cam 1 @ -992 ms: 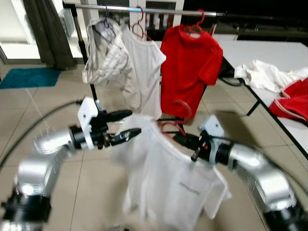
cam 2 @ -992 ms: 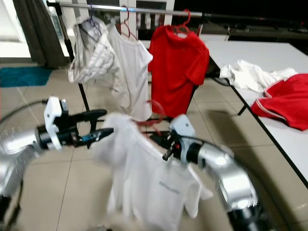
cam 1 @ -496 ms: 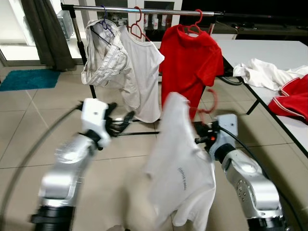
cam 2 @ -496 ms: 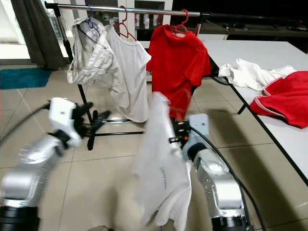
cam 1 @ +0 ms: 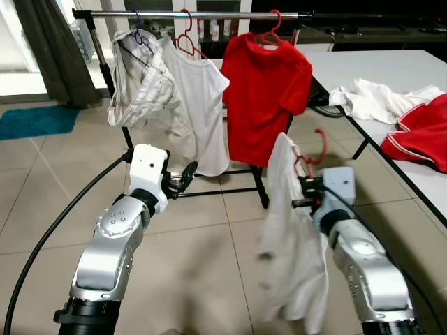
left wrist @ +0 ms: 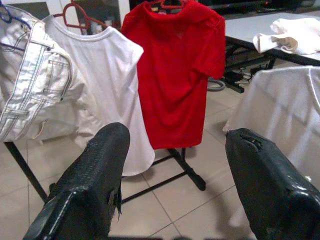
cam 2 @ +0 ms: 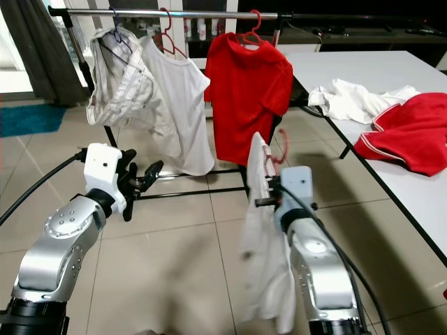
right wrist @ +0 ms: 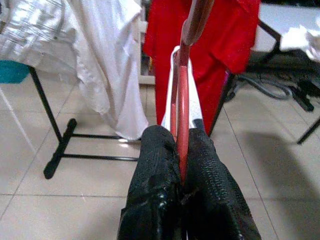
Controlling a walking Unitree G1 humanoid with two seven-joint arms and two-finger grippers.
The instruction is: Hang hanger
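Your right end effector point(right wrist: 181, 165) is pinched tight on the red hanger point(right wrist: 181, 100), black fingers point(right wrist: 155, 165) pressed against the thin red wire from both sides. A white t-shirt point(cam 1: 290, 237) hangs off that hanger and drapes down past the right arm (it looks a bit blurred). The hanger's hook point(cam 1: 318, 146) sticks up beside the shirt's collar, low in front of the clothes rack point(cam 1: 195, 14), below the rail and not touching it.

Your left end effector point(left wrist: 175, 175) is spread wide open with nothing between the fingers. You can see it held out at about waist height in the left eye view point(cam 1: 183, 178), pointing toward the rack's base.

On the rail there's already a pair of light striped pants point(cam 1: 140, 77) on a dark hanger at the left end, a white shirt point(cam 1: 202, 98) on a red hanger next to it, and a red t-shirt point(cam 1: 265, 91) on another red hanger further right. The shirt you're holding sits just in front of the red one and slightly to its right.

Off to the right, a white desk point(cam 1: 370, 66) has a crumpled white garment point(cam 1: 370, 101) and a red one point(cam 1: 419, 132) lying on it. The floor is beige tile point(cam 1: 195, 265), with a teal rug point(cam 1: 35, 118) at far left.
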